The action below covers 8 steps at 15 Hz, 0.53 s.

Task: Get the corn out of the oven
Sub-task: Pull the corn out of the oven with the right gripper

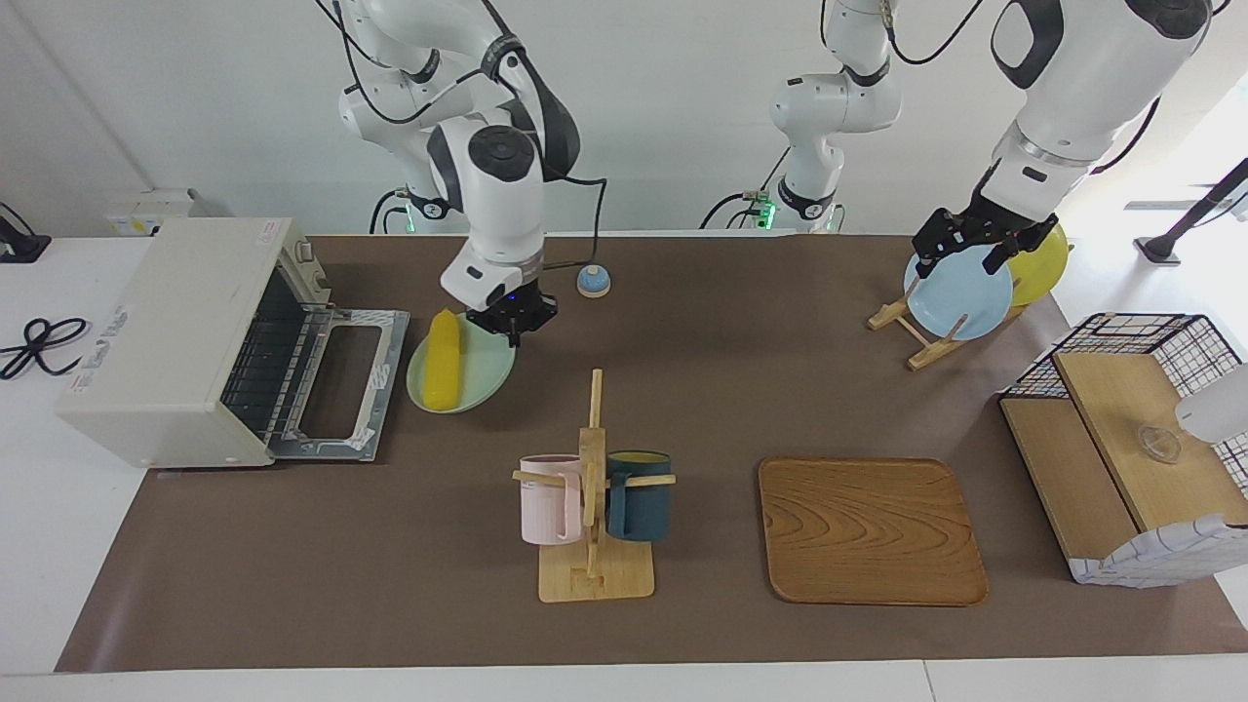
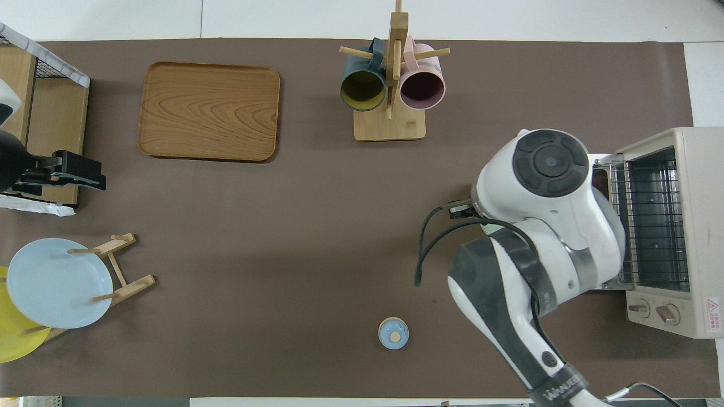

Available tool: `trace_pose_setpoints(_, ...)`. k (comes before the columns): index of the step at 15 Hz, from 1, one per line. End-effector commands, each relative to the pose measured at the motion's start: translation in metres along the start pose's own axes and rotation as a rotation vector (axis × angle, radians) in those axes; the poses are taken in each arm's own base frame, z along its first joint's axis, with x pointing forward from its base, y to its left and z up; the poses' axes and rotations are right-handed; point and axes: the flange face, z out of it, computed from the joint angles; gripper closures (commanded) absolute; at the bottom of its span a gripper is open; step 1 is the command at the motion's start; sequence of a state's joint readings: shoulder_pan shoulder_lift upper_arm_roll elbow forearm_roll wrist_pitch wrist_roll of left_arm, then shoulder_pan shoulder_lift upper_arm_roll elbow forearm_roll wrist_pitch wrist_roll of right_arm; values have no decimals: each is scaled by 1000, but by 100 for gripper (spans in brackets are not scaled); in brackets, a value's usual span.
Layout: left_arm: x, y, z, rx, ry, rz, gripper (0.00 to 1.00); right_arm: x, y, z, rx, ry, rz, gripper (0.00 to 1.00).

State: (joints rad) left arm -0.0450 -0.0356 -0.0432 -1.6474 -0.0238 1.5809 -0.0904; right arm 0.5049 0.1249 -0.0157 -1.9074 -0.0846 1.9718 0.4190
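The yellow corn (image 1: 444,358) lies on a pale green plate (image 1: 475,375), outside the oven (image 1: 166,322) and beside its lowered door (image 1: 336,385). My right gripper (image 1: 511,329) is shut on the plate's rim, at the edge away from the oven. Whether the plate rests on the table or hangs just above it I cannot tell. In the overhead view my right arm covers the corn; only a sliver of the plate (image 2: 490,229) shows. The oven's wire rack (image 2: 650,215) is bare. My left gripper (image 1: 960,252) waits open, up in the air over the plate stand.
A blue bell (image 1: 593,281) sits near the robots at mid-table. A wooden mug stand (image 1: 592,487) with two mugs, a wooden tray (image 1: 871,531), a plate stand (image 1: 916,336) holding a blue and a yellow plate, and a wire-and-wood basket (image 1: 1131,439) fill the rest.
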Motion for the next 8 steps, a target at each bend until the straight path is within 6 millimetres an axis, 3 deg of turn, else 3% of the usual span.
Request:
trace_pose_setpoints(1, 1, -3, 2, 9, 19, 5, 0, 8, -60, 4, -3, 5, 19, 100)
trace_pose_setpoints(2, 1, -3, 1, 8, 22, 5, 0, 4, -91, 14, -6, 1, 27, 100)
trace_pose_setpoints(4, 2, -5, 1, 8, 23, 2, 0, 3, -133, 40, -3, 13, 68, 100)
trace_pose_setpoints(8, 4, -4, 1, 7, 39, 5, 0, 4, -144, 61, 45, 51, 77, 100)
